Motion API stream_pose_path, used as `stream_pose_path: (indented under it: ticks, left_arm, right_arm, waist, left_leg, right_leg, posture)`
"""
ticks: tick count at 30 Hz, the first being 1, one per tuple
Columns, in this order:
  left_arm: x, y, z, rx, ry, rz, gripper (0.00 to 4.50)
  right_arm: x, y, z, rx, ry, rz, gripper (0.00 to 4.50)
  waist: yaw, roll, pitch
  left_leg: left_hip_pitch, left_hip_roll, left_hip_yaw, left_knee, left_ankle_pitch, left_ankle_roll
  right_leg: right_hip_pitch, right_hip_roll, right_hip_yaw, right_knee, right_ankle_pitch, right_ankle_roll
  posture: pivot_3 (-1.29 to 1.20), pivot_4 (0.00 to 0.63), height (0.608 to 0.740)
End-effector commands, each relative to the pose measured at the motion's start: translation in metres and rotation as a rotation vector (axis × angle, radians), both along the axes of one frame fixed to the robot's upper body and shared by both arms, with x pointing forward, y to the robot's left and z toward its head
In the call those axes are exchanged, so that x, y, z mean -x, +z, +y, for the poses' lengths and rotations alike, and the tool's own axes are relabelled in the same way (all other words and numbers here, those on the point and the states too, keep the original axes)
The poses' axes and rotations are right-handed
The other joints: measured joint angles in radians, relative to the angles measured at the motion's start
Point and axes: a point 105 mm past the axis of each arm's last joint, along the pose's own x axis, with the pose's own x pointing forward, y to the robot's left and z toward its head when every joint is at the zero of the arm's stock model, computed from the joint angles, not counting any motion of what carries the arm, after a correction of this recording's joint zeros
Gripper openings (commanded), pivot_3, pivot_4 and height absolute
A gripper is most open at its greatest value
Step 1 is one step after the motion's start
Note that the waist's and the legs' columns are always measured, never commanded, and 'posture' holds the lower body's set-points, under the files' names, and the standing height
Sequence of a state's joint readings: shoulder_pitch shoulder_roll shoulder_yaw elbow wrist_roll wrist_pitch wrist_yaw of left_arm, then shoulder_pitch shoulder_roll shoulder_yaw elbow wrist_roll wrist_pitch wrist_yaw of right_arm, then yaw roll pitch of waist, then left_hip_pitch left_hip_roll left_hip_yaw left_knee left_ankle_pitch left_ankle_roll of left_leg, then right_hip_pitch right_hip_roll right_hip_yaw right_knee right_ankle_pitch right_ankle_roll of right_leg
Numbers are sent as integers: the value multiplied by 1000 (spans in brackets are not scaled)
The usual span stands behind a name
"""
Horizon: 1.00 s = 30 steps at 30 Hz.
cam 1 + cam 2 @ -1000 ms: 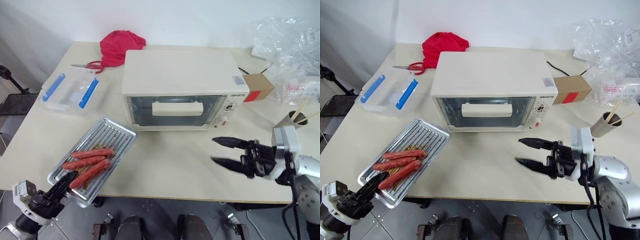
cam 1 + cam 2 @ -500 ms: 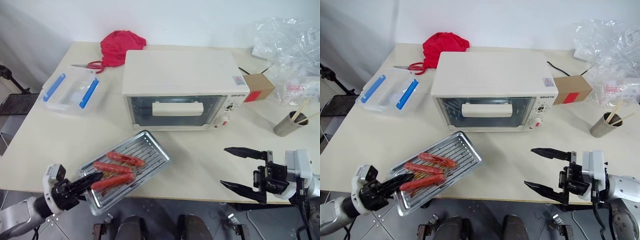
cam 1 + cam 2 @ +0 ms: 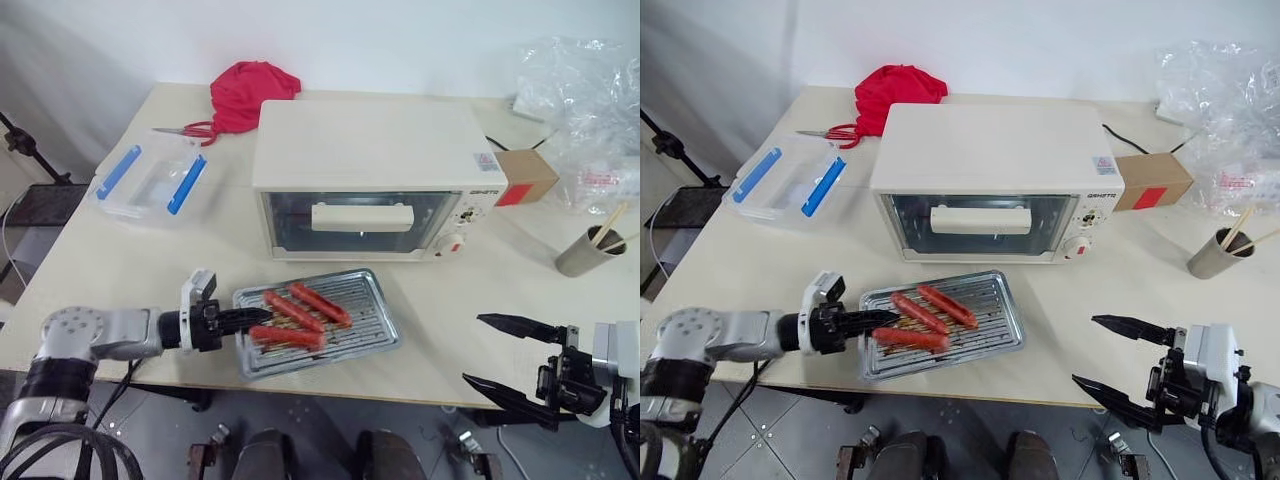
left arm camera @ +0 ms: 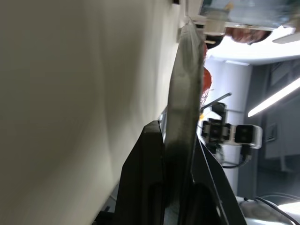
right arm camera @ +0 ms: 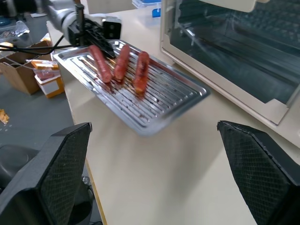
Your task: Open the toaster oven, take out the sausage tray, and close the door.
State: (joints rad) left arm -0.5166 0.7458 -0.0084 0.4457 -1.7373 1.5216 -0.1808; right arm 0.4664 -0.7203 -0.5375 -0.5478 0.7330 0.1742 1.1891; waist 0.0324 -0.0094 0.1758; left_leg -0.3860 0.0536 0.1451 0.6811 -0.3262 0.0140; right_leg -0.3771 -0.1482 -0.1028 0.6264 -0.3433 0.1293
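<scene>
Inspecting your workspace, you find the sausage tray (image 3: 318,320) out of the toaster oven (image 3: 375,180) and positioned over the table (image 3: 130,255) just in front of it, near the front edge. Your left gripper (image 3: 252,316) is clamped on the tray's left rim, fingers closed tight over the metal; the left wrist view shows the rim (image 4: 186,117) pinched edge-on between the two black fingers (image 4: 145,178). Three red-brown sausages (image 3: 922,318) lie on the ridged surface, toward the gripped end. Whether the tray rests on the table or is held just above it cannot be told.

The door (image 3: 362,222) is shut against the oven front, its cream bar handle (image 3: 362,216) level across the glass.

Your right gripper (image 3: 510,358) is held off the table's front right corner, fingers spread wide and holding nothing, well apart from tray and oven.

Also on the table: a clear box with blue clips (image 3: 152,180), red cloth (image 3: 250,90), scissors (image 3: 185,130), a cardboard box (image 3: 525,178), a cup with sticks (image 3: 590,248), and crumpled plastic bags (image 3: 585,100).
</scene>
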Motion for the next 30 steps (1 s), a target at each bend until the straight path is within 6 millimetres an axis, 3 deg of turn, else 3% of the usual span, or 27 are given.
stream_pose_path:
  ticks: [1,6,15,23,30]
  left_arm:
    - [-8,-5,-21,-30,-68,-2,0]
    - [-11,-8,-42,-92,-165,-27,0]
    - [-34,-7,-86,-101,-235,-83,0]
    - [-39,-11,-108,-101,-286,-124,0]
    - [-43,-4,-111,-75,-307,-234,2074]
  right_arm:
    - [10,8,2,35,5,-44,4486]
    - [19,3,-4,39,-33,-28,4486]
    - [30,-14,-14,36,-74,-3,4486]
    - [33,-26,-20,35,-73,7,4486]
    - [35,-34,-24,38,-71,15,4500]
  waist:
    - [22,1,0]
    - [44,1,-1]
    - [62,4,-2]
    - [61,4,-2]
    - [48,3,-2]
  left_leg:
    - [0,-2,0,0,1,0]
    - [-1,-6,-2,0,3,4]
    - [-2,-17,-5,0,4,7]
    - [-3,-22,-7,0,3,15]
    - [-5,-22,-9,0,3,15]
  right_leg:
    - [1,-1,0,0,0,0]
    - [3,-4,2,-5,5,9]
    - [5,-16,0,-6,7,12]
    - [10,-22,0,-12,10,18]
    - [11,-22,-3,-16,11,20]
  posture:
    - [0,150,740]
    - [0,150,740]
    - [0,150,740]
    - [0,150,740]
    - [0,150,740]
